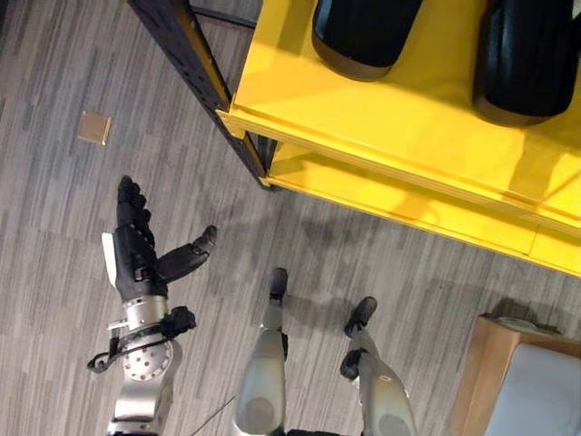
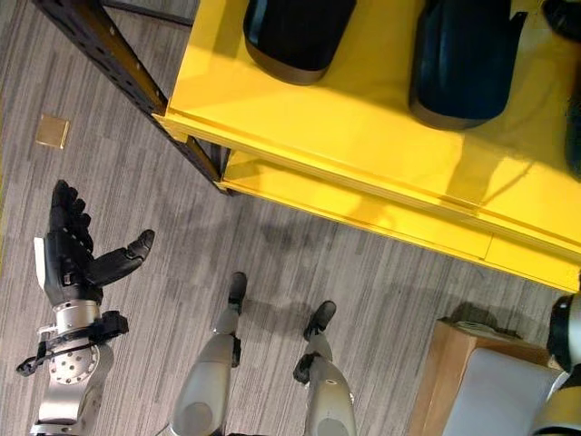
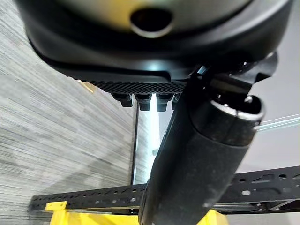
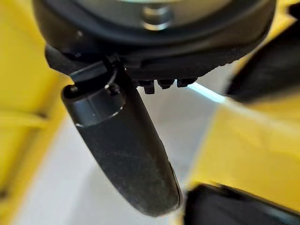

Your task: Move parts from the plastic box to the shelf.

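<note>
In the left eye view my left hand (image 1: 136,250) hangs at about eight o'clock over the grey floor (image 1: 64,182), fingers straight and thumb spread, holding nothing. The yellow shelf (image 1: 408,127) fills the one-to-three o'clock region, with two black parts (image 1: 363,32) already lying on one of its lower decks, and a black upright (image 1: 195,68) at its corner. At five o'clock a wooden-edged box (image 1: 495,368) shows; I cannot tell whether it is the plastic box. The right eye view gives the same layout. In the left wrist view the fingers and thumb (image 3: 197,164) stand apart, the black upright beyond them. In the right wrist view my right hand (image 4: 126,150) is spread and empty, close to the shelf with a black part (image 4: 262,70) blurred nearby. My worry: swinging the right arm this close could knock a placed part off the deck, or catch the shelf edge.
</note>
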Tool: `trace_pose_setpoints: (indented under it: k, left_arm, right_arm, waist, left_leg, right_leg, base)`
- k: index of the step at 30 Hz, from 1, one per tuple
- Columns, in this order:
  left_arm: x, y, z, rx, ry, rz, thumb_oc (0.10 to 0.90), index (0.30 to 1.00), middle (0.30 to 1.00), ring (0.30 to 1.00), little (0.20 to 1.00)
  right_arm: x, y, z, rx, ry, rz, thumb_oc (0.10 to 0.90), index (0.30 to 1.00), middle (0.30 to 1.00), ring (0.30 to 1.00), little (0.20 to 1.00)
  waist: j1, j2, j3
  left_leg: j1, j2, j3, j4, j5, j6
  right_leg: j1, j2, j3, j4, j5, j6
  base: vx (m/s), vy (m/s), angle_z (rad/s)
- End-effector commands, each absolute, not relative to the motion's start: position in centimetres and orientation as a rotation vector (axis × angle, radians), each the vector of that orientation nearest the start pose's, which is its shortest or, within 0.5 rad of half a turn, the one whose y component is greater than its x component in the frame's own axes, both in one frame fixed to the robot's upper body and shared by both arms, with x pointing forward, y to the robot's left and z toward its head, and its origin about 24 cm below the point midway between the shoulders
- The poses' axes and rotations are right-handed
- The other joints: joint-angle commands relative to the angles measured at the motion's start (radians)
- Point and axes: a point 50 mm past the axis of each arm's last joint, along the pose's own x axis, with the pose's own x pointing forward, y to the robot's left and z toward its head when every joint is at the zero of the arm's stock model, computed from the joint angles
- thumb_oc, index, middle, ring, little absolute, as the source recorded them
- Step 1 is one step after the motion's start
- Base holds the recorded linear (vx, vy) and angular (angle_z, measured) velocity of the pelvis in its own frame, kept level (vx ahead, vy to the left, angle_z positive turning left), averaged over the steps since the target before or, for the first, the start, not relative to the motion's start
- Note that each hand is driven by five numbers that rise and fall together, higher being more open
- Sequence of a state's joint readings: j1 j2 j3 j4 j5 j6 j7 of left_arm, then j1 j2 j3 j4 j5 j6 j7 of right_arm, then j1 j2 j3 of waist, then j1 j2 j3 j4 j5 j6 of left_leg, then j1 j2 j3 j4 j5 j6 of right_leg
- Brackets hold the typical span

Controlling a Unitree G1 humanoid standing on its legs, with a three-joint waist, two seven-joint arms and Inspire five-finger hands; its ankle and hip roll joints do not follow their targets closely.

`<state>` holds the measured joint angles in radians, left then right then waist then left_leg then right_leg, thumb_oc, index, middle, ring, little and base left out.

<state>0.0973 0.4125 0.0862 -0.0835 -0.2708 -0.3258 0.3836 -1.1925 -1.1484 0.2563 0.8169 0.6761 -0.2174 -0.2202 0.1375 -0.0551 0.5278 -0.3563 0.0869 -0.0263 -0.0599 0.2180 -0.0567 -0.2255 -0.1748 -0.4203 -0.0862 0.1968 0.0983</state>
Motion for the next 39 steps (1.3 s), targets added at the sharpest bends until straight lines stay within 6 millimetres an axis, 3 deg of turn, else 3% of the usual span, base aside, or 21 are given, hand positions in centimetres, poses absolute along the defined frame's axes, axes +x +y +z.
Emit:
trace_pose_setpoints:
  k: [1, 6, 14, 15, 17, 18, 21, 25, 29, 39]
  left_arm:
    - [20.9, 27.0, 12.9, 0.133, -0.534, 0.445, 0.900, 1.000, 1.000, 1.000, 1.000]
    - [20.8, 27.4, 12.6, 0.143, -0.515, 0.457, 0.900, 1.000, 1.000, 1.000, 1.000]
    - [20.8, 27.4, 12.4, 0.170, -0.488, 0.446, 0.900, 1.000, 1.000, 1.000, 1.000]
    - [20.9, 27.4, 12.4, 0.173, -0.485, 0.441, 0.900, 1.000, 1.000, 1.000, 1.000]
    - [20.9, 27.5, 12.4, 0.177, -0.483, 0.440, 0.900, 1.000, 1.000, 1.000, 1.000]
    - [21.0, 27.3, 12.1, 0.172, -0.466, 0.431, 0.900, 1.000, 1.000, 1.000, 1.000]
    - [20.9, 27.1, 11.9, 0.177, -0.448, 0.415, 0.900, 1.000, 1.000, 1.000, 1.000]
    - [20.9, 26.3, 11.2, 0.174, -0.405, 0.360, 0.900, 1.000, 1.000, 1.000, 1.000]
    - [21.0, 25.6, 10.8, 0.148, -0.392, 0.321, 0.900, 1.000, 1.000, 1.000, 1.000]
    - [21.1, 24.2, 9.4, 0.063, -0.343, 0.281, 0.900, 1.000, 1.000, 1.000, 1.000]
  right_arm:
    - [27.3, -35.2, 42.8, -0.273, -0.995, -0.566, 0.900, 1.000, 1.000, 1.000, 1.000]
    - [27.2, -34.9, 41.4, -0.230, -1.022, -0.524, 0.900, 1.000, 1.000, 1.000, 1.000]
    - [28.0, -34.4, 37.6, -0.129, -0.998, -0.481, 0.900, 1.000, 1.000, 1.000, 1.000]
    - [28.4, -33.6, 36.4, -0.105, -0.989, -0.445, 0.900, 1.000, 1.000, 1.000, 1.000]
    - [28.4, -33.6, 36.2, -0.103, -0.986, -0.448, 0.900, 1.000, 1.000, 1.000, 1.000]
    - [28.9, -32.4, 34.0, -0.020, -0.975, -0.387, 0.900, 1.000, 1.000, 1.000, 1.000]
    - [29.0, -31.6, 31.9, 0.009, -0.945, -0.358, 0.900, 1.000, 1.000, 1.000, 1.000]
    - [29.8, -28.8, 26.5, 0.115, -0.836, -0.256, 0.900, 1.000, 1.000, 1.000, 1.000]
    - [30.5, -27.1, 25.3, 0.150, -0.803, -0.205, 0.900, 1.000, 1.000, 1.000, 1.000]
    - [31.9, -25.7, 23.2, 0.206, -0.724, -0.198, 0.900, 1.000, 1.000, 1.000, 1.000]
  waist:
    - [-0.005, -0.080, -0.096]
    - [-0.008, -0.088, -0.122]
    - [-0.018, -0.093, -0.156]
    - [-0.022, -0.093, -0.170]
    - [-0.020, -0.096, -0.171]
    - [-0.028, -0.093, -0.196]
    - [-0.032, -0.092, -0.220]
    - [-0.050, -0.075, -0.280]
    - [-0.058, -0.060, -0.309]
    - [-0.063, -0.029, -0.321]
  left_leg:
    - [0.130, 0.062, 0.033, -0.027, -0.115, -0.056]
    - [0.143, 0.061, 0.027, -0.027, -0.119, -0.056]
    - [0.165, 0.052, 0.026, -0.027, -0.120, -0.048]
    - [0.173, 0.053, 0.029, -0.027, -0.121, -0.047]
    - [0.174, 0.053, 0.029, -0.027, -0.122, -0.047]
    - [0.194, 0.055, 0.037, -0.027, -0.128, -0.046]
    - [0.212, 0.055, 0.042, -0.027, -0.133, -0.044]
    - [0.261, 0.065, 0.072, -0.027, -0.147, -0.043]
    - [0.276, 0.078, 0.105, -0.027, -0.151, -0.047]
    - [0.298, 0.092, 0.128, -0.027, -0.147, -0.053]
  right_leg:
    - [0.131, -0.045, 0.016, 0.038, -0.102, 0.084]
    - [0.154, -0.045, 0.009, 0.034, -0.103, 0.084]
    - [0.178, -0.049, 0.008, 0.028, -0.098, 0.083]
    - [0.186, -0.050, 0.011, 0.025, -0.097, 0.084]
    - [0.188, -0.050, 0.011, 0.023, -0.097, 0.084]
    - [0.205, -0.052, 0.017, 0.018, -0.094, 0.085]
    - [0.223, -0.055, 0.020, 0.015, -0.095, 0.086]
    - [0.255, -0.061, 0.043, 0.002, -0.090, 0.090]
    - [0.244, -0.066, 0.072, -0.001, -0.082, 0.093]
    - [0.248, -0.067, 0.085, -0.001, -0.081, 0.087]
  base:
    - [0.00, 0.000, 0.00]
    - [0.00, 0.003, 0.01]
    - [0.01, 0.006, 0.01]
    - [0.00, 0.000, 0.00]
    - [0.02, 0.006, -0.01]
    - [0.05, 0.012, -0.04]
    - [0.04, 0.007, -0.08]
    - [0.01, -0.002, -0.16]
    - [-0.03, -0.002, -0.25]
    - [0.00, -0.020, -0.12]
